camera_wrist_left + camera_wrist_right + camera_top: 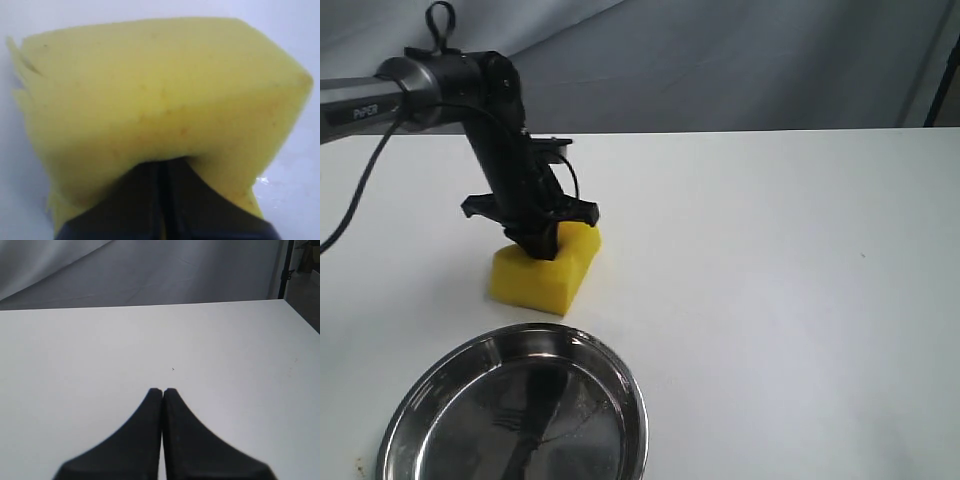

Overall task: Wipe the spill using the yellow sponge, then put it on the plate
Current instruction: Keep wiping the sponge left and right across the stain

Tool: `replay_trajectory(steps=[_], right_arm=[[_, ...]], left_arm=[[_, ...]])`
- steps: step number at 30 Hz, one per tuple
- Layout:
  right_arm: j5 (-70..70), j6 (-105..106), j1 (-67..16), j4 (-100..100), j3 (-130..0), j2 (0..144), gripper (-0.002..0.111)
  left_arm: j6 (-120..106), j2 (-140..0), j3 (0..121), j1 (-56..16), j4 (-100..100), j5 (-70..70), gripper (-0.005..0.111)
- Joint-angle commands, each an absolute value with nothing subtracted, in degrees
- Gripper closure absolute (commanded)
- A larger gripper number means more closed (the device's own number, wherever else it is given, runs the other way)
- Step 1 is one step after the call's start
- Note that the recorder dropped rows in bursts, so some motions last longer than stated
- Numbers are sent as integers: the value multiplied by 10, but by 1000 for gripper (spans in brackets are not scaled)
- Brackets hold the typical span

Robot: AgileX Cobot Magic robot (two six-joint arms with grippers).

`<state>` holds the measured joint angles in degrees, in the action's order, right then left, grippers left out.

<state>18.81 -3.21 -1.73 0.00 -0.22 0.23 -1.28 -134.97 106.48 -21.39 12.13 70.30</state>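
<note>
my left tool (542, 243) grips the yellow sponge (535, 278) on the surface (770, 250); the plate (632, 388) lies near, directly below, lower left of frame. right tool (163, 391) clenched on nothing.

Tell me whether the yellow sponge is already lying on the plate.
No, the yellow sponge rests on the white table, apart from the plate, pinched by the left gripper.

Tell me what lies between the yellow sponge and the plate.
Nothing: in the exterior view only a bare strip of white table separates the yellow sponge from the plate.
</note>
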Motion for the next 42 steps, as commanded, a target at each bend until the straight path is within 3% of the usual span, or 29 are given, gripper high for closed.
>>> replay_trajectory(steps=[1,8,15,42], right_arm=[[187,-33,-12,0,0,0,108],[187,-33,-12,0,0,0,108],[187,-33,-12,0,0,0,108],[187,-32,-12,0,0,0,108]], left_arm=[[-24,-1362,1055,-298,157,697,107],[-53,-1362,1057,-395,154,672,107],[-61,-1362,1057,-429,105,668,107],[59,-1362,1056,-137,-28,700,107]])
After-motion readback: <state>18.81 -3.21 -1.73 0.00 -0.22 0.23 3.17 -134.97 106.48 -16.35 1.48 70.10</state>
